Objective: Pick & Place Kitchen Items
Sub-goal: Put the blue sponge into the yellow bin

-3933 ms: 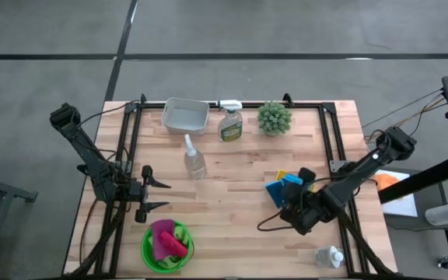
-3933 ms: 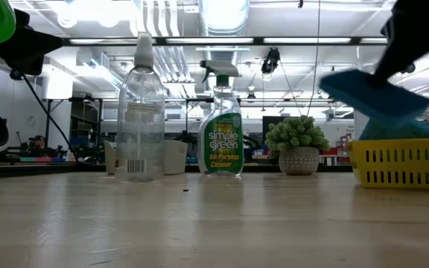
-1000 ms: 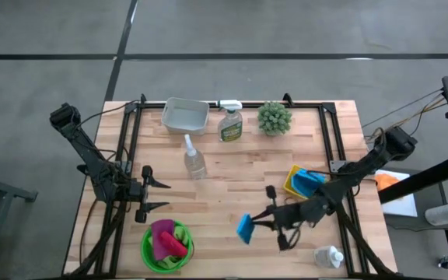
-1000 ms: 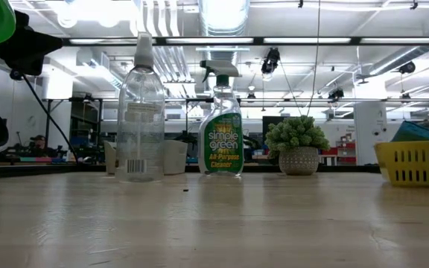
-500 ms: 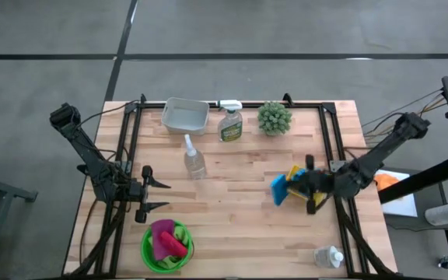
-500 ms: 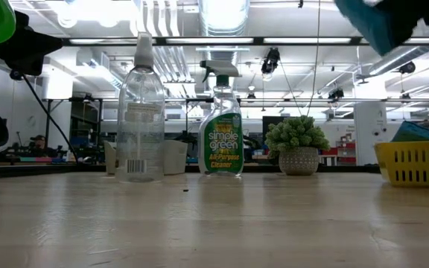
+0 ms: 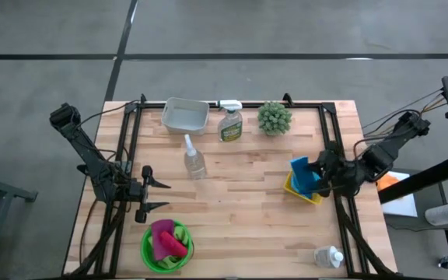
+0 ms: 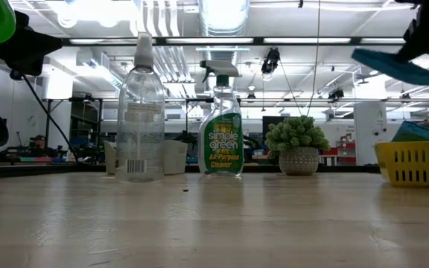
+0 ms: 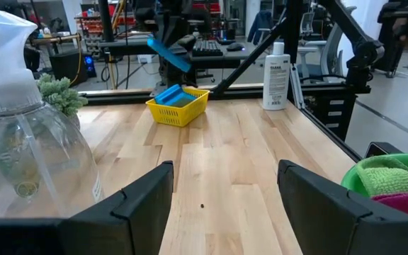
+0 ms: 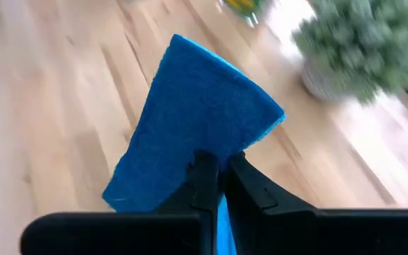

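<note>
The right tool [image 7: 323, 173] is pinching a blue sponge [image 7: 299, 173] by one edge, carrying it in the air over the yellow basket [image 7: 311, 193] at the counter's [image 7: 232, 194] right side. The grip looks thin (only a corner is caught), so the sponge could be slipping out and landing beside the basket. The left tool [image 7: 155, 194] is waiting wide open near the green bowl [image 7: 148, 255] of cloths.

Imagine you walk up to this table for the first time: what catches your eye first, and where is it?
The right hand grips a blue sponge in the air above the yellow basket near the table's right edge. Next come the green bowl of pink and green cloths at the front left, and the Simple Green spray bottle at the back beside the spiky potted plant.
</note>
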Controlling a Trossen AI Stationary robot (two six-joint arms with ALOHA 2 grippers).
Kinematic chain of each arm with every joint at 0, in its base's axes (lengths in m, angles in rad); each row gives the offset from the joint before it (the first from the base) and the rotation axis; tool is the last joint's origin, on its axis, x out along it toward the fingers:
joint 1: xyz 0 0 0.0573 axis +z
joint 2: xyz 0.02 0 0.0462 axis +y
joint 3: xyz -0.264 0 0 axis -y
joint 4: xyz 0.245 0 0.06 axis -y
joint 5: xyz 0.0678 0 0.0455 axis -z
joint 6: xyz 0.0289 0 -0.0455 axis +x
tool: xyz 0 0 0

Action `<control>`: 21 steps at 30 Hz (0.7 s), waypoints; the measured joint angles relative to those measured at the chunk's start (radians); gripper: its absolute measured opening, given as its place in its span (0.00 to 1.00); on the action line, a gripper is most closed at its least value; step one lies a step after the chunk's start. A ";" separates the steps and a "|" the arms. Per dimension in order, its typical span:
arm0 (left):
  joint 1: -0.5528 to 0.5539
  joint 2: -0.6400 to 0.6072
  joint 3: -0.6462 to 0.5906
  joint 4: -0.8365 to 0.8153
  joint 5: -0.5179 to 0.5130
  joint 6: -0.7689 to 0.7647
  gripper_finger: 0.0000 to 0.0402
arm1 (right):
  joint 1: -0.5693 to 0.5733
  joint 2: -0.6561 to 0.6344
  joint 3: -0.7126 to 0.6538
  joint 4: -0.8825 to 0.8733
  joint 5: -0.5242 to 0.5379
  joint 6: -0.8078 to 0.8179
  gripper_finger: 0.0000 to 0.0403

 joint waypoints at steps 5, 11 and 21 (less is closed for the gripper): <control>0.000 0.000 0.000 0.000 0.000 0.000 0.63 | -0.002 0.141 0.045 -0.135 -0.108 0.117 0.04; 0.000 0.000 0.000 0.000 0.000 0.000 0.63 | -0.002 0.302 0.046 -0.159 -0.253 0.155 0.04; 0.000 0.000 0.000 0.000 0.000 0.000 0.63 | -0.048 0.497 0.060 -0.205 -0.351 0.158 0.04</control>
